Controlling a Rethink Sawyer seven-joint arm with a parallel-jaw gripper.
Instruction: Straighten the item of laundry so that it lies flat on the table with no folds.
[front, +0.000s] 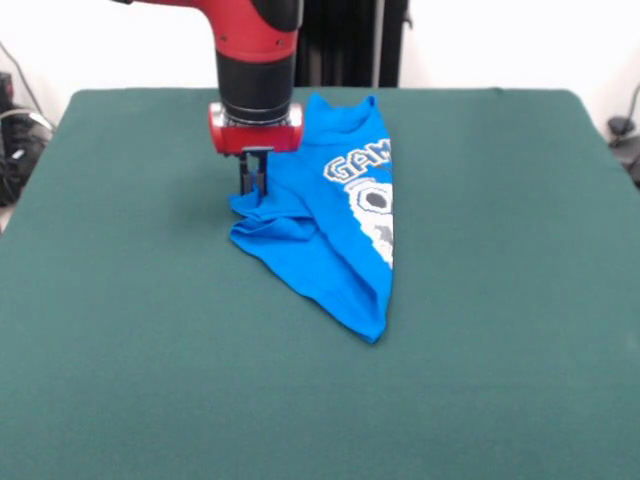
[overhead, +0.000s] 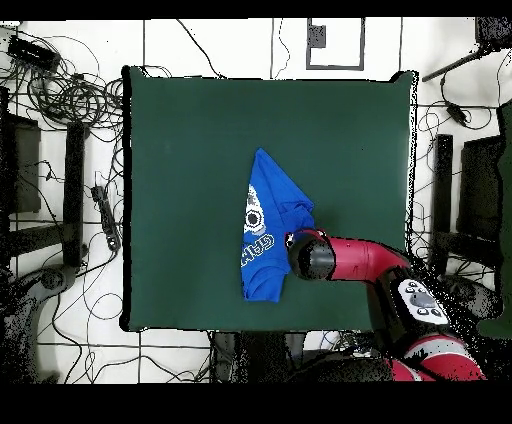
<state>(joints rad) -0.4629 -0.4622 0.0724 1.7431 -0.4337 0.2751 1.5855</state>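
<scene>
The bright blue short-sleeved T-shirt (front: 330, 215) (overhead: 270, 225) with white pixel lettering and a game-controller graphic lies folded lengthwise on the large dark green felt-covered tabletop (front: 480, 330) (overhead: 190, 140), only half of the print showing along one straight folded edge. In the front view the shirt tapers to a point toward the near side, with a bunched, wrinkled flap at its left edge. The red and black arm's end effector (front: 253, 183) comes straight down onto that bunched flap, its dark fingers (front: 247, 178) pressed close together and pinching the blue cloth at the shirt's left edge. In the overhead view the arm's wrist covers the end effector, beside the shirt's lettered part.
</scene>
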